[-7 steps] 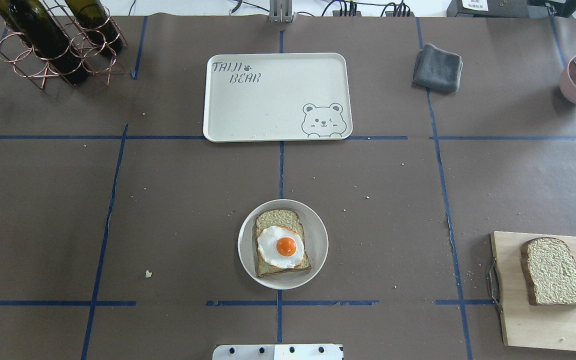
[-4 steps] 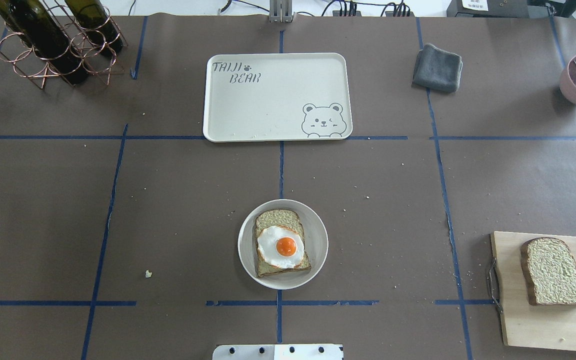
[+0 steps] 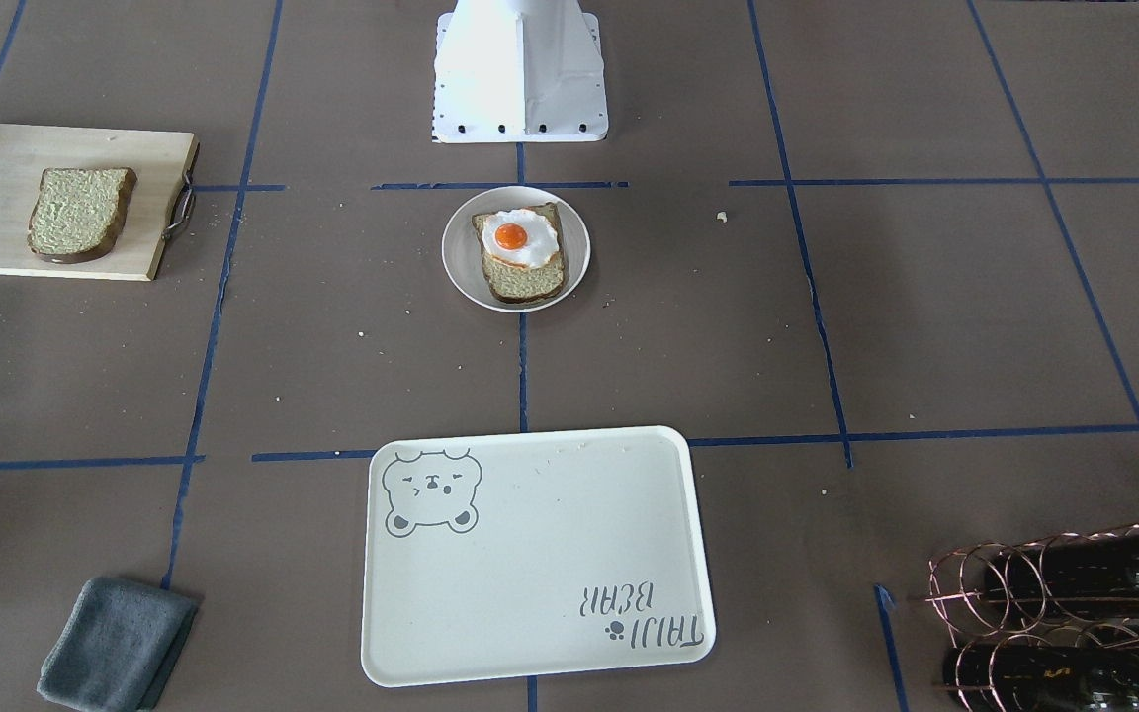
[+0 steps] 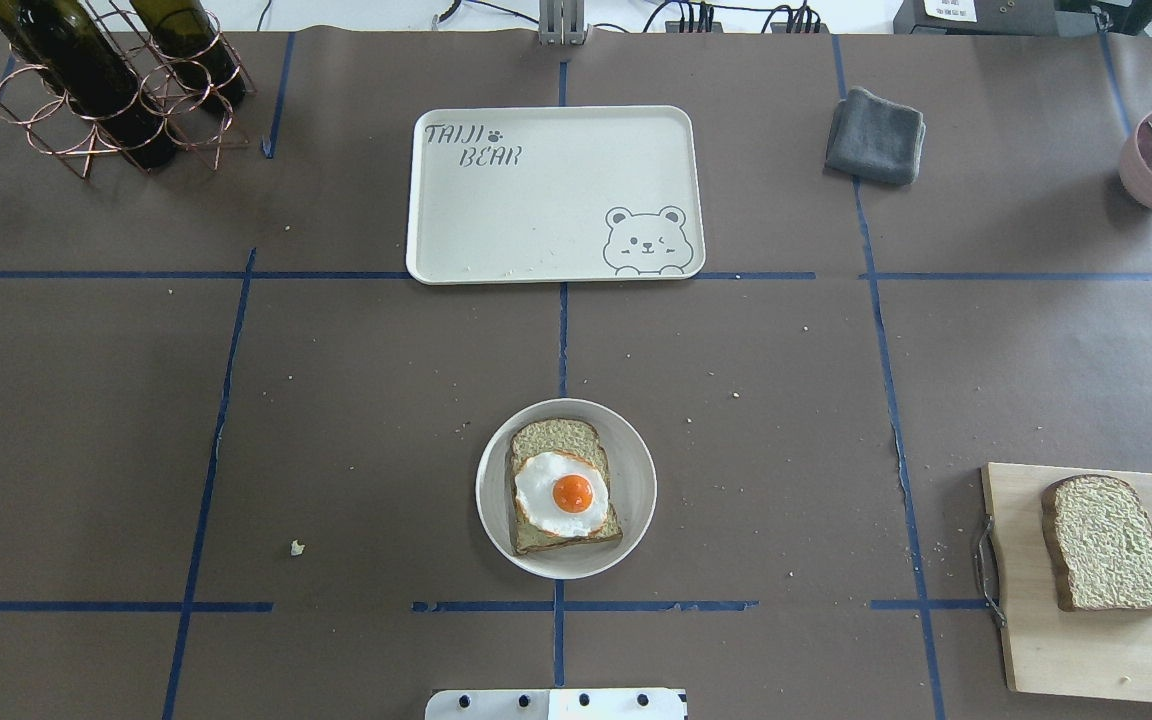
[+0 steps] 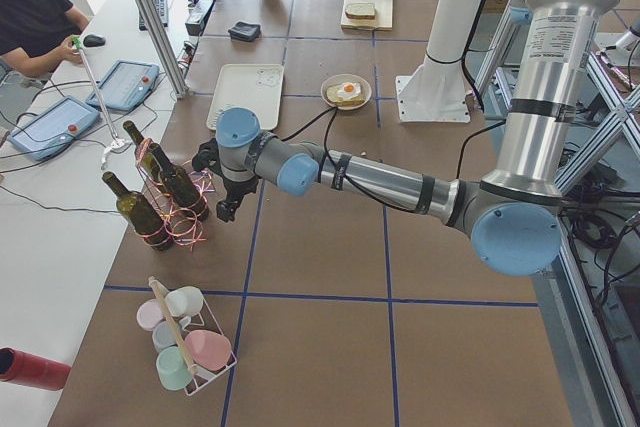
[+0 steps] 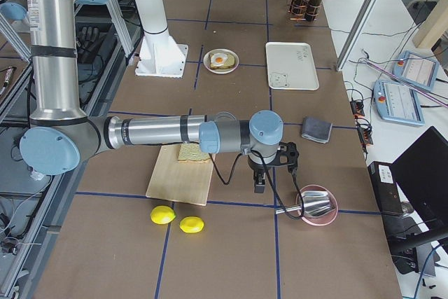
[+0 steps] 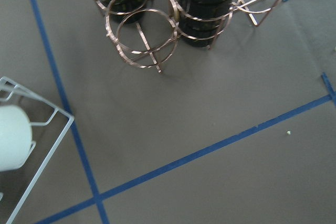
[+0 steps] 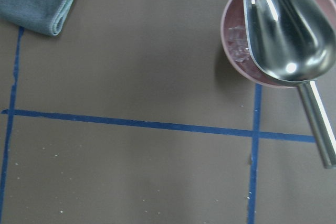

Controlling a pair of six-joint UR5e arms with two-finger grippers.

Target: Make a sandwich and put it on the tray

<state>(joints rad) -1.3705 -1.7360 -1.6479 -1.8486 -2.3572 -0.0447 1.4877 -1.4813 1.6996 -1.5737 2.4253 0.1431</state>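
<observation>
1. Left claw [image 5: 224,209] beside the bottle rack [image 5: 170,202], right claw [image 6: 257,181] beside the pink bowl [image 6: 318,206]; both open.
2. Sandwich [image 4: 565,488] half built: egg [image 4: 572,492] on one slice [image 4: 551,435], on the round plate [image 4: 638,490] at centre; second slice [image 4: 1106,543] apart on the cutting board [image 4: 1066,660].
3. Next, likely: fetch that slice, cap the egg, carry all to the bare tray [image 4: 536,230].
4. Brown-papered bench [image 4: 356,380], blue tape grid [image 4: 226,400]; person [image 5: 35,12] at consoles [image 5: 50,125] alongside.

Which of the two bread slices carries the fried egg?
The bread slice on the round white plate; the fried egg lies on it. The other slice lies bare on the wooden cutting board.
</observation>
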